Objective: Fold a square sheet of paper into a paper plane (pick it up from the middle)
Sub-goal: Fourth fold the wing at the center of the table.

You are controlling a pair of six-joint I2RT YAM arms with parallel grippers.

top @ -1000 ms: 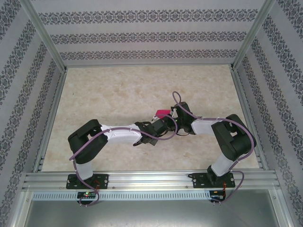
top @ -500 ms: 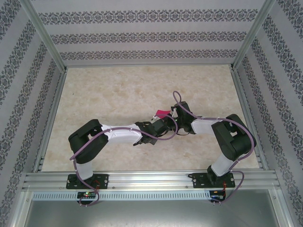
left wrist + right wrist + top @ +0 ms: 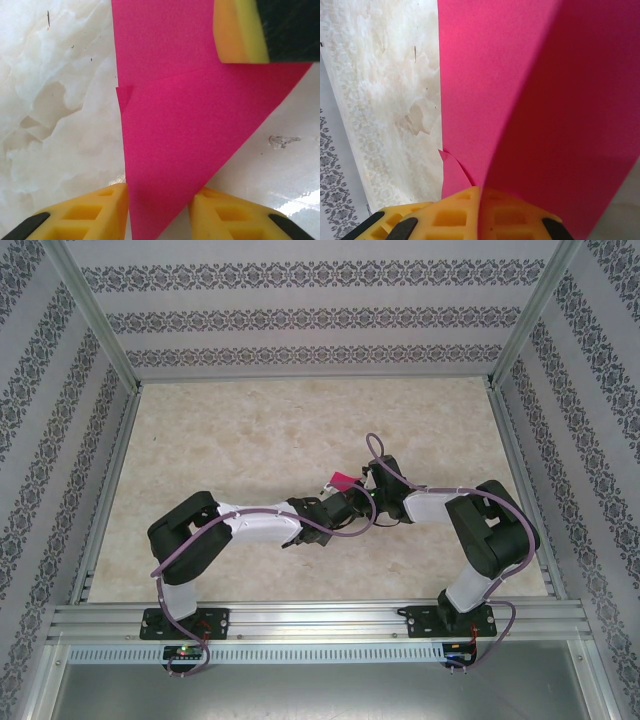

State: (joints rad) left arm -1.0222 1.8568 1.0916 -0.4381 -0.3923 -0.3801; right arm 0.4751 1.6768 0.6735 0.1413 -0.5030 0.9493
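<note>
Right gripper (image 3: 479, 196) was clenched on the folded paper sheet (image 3: 485, 75), apparently anchoring it. Left gripper (image 3: 159, 196) straddled its 6 o'clock tip, jaws released.

Item: square sheet of paper (image 3: 341, 481), top view. The pink patch showing between the arms is slightly smaller than a second ago.
Item: left arm (image 3: 255, 523). Elbow has shifted a little to the right.
Item: right arm (image 3: 480, 525). Elbow has edged slightly left.
All shifts are small.
</note>
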